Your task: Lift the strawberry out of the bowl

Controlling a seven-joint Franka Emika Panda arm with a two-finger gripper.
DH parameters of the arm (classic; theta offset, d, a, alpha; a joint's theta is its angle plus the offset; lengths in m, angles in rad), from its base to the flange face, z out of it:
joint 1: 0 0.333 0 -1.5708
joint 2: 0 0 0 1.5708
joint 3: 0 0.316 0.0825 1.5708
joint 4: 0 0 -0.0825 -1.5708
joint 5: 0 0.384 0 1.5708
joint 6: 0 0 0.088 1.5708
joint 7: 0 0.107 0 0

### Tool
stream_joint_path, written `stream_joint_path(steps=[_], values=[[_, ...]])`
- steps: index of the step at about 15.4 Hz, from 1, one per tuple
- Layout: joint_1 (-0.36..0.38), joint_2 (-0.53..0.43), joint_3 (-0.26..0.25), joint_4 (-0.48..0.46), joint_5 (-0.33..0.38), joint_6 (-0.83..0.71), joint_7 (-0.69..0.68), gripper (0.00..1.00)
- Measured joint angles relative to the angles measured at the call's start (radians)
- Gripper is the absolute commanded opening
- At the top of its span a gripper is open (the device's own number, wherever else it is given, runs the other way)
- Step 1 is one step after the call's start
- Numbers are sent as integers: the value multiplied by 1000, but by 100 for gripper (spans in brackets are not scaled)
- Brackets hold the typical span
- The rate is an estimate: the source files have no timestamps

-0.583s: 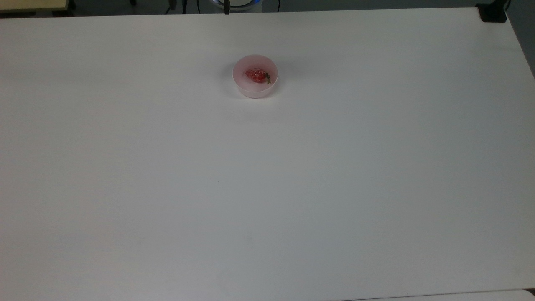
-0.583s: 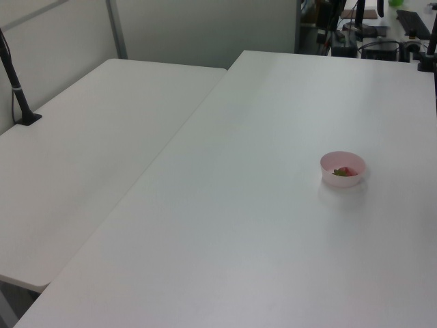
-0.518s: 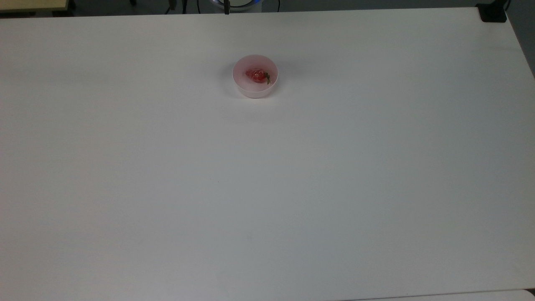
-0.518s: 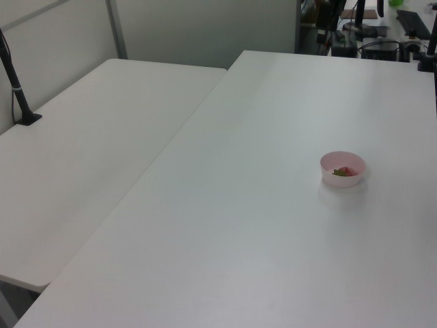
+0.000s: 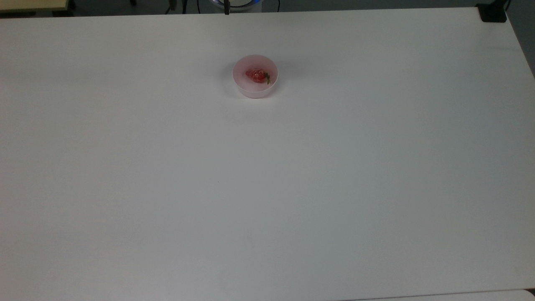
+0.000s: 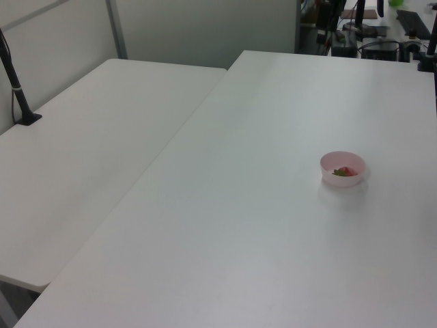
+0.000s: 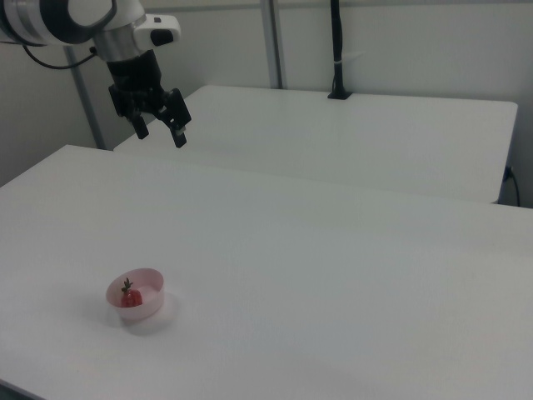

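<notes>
Strawberry (image 5: 256, 75) lies in unmarked pink bowl (image 5: 255, 89); fingers (image 7: 180, 137) apart above.

The worktop (image 5: 292, 188) is a smooth, matt white surface with a faint soft sheen and no visible grain. The bowl (image 5: 255, 90) looks like thin pale pink plastic, smooth and matt, slightly translucent at its rim. The strawberry (image 5: 256, 75) inside has a glossy red skin with small bright highlights, and its leafy cap is dull green. In the right view, the tool (image 7: 160, 133) looks like black matt hard plastic or metal, below a smooth, glossy white arm casing (image 7: 125, 17).
</notes>
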Motion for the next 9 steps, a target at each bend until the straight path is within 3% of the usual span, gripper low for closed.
stream_joint_path(steps=[5, 9], values=[[0, 0, 0, -6, 0, -3, -3, 100], [1, 4, 2, -41, 0, -72, -151, 100]])
